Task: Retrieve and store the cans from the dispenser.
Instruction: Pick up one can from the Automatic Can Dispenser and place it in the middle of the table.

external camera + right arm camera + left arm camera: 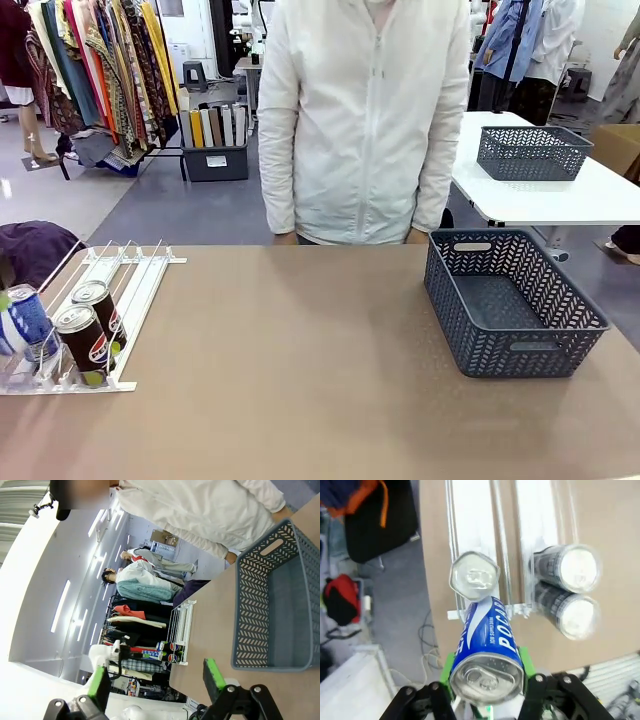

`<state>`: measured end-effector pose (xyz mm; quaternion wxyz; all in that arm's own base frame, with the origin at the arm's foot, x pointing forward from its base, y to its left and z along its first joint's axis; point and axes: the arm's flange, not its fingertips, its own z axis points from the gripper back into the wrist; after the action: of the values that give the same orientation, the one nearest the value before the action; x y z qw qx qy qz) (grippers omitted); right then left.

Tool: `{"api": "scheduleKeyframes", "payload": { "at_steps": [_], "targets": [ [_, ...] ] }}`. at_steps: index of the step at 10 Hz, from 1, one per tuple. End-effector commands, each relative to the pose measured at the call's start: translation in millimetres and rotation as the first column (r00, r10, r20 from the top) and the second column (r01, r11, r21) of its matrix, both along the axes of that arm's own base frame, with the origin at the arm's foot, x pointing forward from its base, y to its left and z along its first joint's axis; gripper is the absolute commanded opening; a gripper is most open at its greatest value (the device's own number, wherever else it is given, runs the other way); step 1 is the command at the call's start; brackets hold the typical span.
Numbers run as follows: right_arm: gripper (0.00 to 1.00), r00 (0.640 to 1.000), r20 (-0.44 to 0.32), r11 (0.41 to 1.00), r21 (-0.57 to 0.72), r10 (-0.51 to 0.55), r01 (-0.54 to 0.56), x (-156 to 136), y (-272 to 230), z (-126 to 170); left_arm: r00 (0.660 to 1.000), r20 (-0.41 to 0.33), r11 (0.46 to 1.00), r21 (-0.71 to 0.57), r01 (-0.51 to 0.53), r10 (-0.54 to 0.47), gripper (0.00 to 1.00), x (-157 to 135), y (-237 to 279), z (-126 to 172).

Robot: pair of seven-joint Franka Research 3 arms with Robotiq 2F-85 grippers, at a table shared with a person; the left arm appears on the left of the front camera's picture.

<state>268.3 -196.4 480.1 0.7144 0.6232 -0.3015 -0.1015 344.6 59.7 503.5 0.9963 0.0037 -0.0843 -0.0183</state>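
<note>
Left fingers: the green pads (pixel 525 657) press both sides of a blue can (pixel 487 650), so the left gripper (pixel 487 666) is clenched on it.
Blue can: it lies along the fingers with its silver pull-tab end toward the wrist camera. Its far end points down at the near end of the dispenser (pixel 475 525). In the front view it is tilted at the table's left edge (pixel 20 318).
Second can: it stands in the same lane, just past the held can's far end, silver top up (pixel 474 575). Whether the two touch cannot be told.
Black cans: a pair (pixel 567 570) sits one behind the other in the neighbouring lane, at the near end. The front view shows their round red-white-blue logos (pixel 85 340).
Dispenser: a white rack of parallel lanes lies on the left of the table (pixel 300 380), running away toward the far side (pixel 140 275).
Right fingers: the green pads (pixel 214 675) are spread wide with nothing between them. The right gripper (pixel 156 677) is released and hangs above the table.
Basket: a dark grey lattice tub with nothing inside stands on the table's right side (pixel 520 370). It is just ahead of the right gripper (pixel 255 610) and well apart from the dispenser.
Person: stands at the far edge in a white jacket (pixel 360 120).
</note>
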Motion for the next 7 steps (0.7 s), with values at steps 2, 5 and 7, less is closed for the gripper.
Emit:
{"api": "scheduleKeyframes", "payload": {
  "at_steps": [2,5,7],
  "targets": [
    [1.0,1.0,0.02,1.0,0.011,-0.005,0.005,1,-1,4,0.979,0.199,0.998,-0.024,0.057,-0.051,0.0,-30,16,73],
    [1.0,1.0,0.02,1.0,0.011,-0.005,0.005,1,-1,4,0.93,0.362,0.992,-0.122,-0.016,0.06,0.0,-49,41,95],
    [1.0,1.0,0.02,1.0,0.011,-0.005,0.005,1,-1,4,0.951,0.307,0.998,-0.07,-0.002,0.024,0.0,-52,37,106]
  ]
}}
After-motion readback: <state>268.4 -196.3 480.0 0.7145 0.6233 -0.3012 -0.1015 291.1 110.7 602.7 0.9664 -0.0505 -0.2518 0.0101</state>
